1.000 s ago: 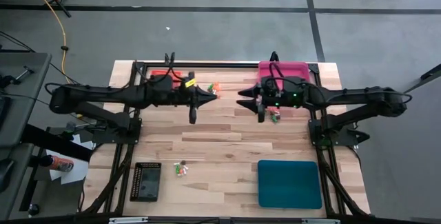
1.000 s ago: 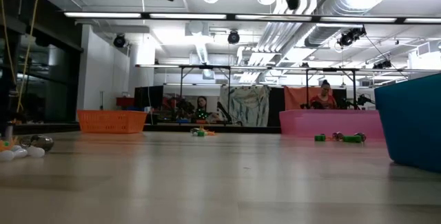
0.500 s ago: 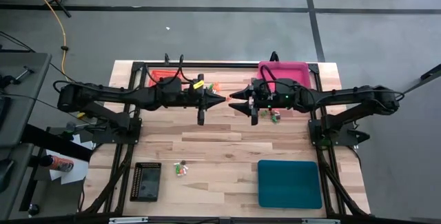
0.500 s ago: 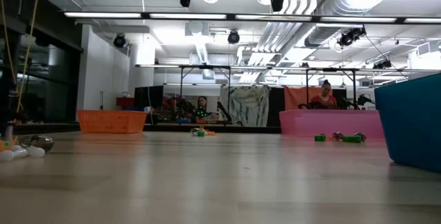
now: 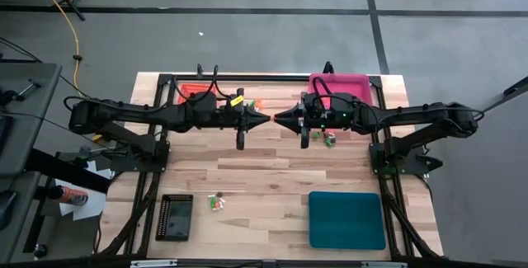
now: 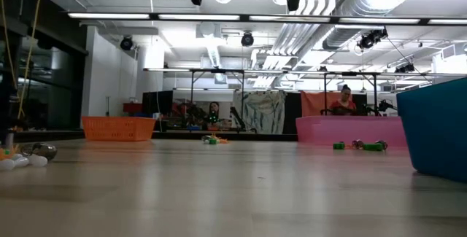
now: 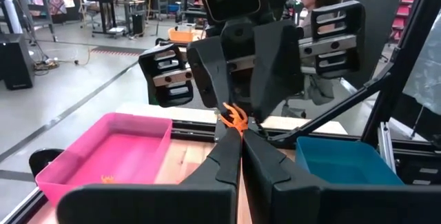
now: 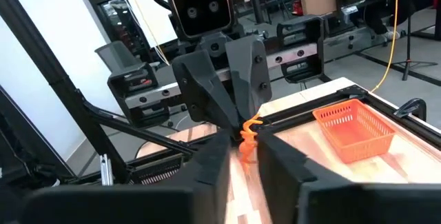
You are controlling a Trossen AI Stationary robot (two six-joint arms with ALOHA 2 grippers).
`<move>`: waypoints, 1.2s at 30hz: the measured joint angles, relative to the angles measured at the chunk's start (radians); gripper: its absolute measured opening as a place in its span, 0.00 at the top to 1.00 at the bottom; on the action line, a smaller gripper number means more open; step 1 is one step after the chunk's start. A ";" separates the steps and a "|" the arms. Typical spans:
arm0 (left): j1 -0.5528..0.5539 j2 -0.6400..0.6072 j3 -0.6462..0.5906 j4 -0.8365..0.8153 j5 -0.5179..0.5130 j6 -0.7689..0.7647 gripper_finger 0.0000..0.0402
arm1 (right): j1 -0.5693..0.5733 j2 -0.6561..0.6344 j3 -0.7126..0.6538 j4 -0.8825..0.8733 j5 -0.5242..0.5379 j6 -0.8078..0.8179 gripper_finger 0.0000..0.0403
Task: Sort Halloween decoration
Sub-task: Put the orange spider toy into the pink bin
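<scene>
Halloween decoration, a small orange trinket (image 7: pixel 234 117), sits pinched where our left tool (image 5: pixel 266 118) and right tool (image 5: pixel 277 118) meet tip to tip above the surface (image 5: pixel 264 177); the left clamps it, the right is still closing on it. Other trinkets (image 5: pixel 217 202) lie near the black tray (image 5: pixel 175 217).

high view: looking straight down from above, taking in the whole table (image 5: pixel 264 165) and both arms.
low view: sitting at tabletop height, looking level across the wood into the room behind; the arms are showing only at the upper edge.
left wrist view: riding close on the left arm, facing the right arm and the pink tray (image 7: pixel 117 148).
right wrist view: riding close on the right arm, facing the left arm and the orange basket (image 8: pixel 355 131).
shared: both wrist views are seeing the same small orange trinket (image 7: pixel 235 118) between the gripper tips.
</scene>
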 joint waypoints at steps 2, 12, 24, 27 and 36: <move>0.000 0.000 0.000 0.000 0.002 0.000 1.00 | 0.000 0.000 0.000 0.000 0.000 0.000 0.93; 0.000 -0.013 0.000 -0.027 -0.003 0.043 0.97 | -0.002 -0.005 0.000 -0.006 0.000 0.000 0.99; 0.046 -0.371 0.001 -0.569 -0.112 0.008 0.70 | -0.080 -0.282 0.001 -0.418 0.020 -0.056 1.00; 0.046 -0.433 -0.018 -0.591 -0.115 -0.022 0.67 | -0.080 -0.356 0.001 -0.555 0.074 -0.053 1.00; 0.045 -0.509 -0.142 -0.437 -0.140 -0.107 0.66 | -0.043 -0.483 0.001 -0.703 0.235 -0.002 1.00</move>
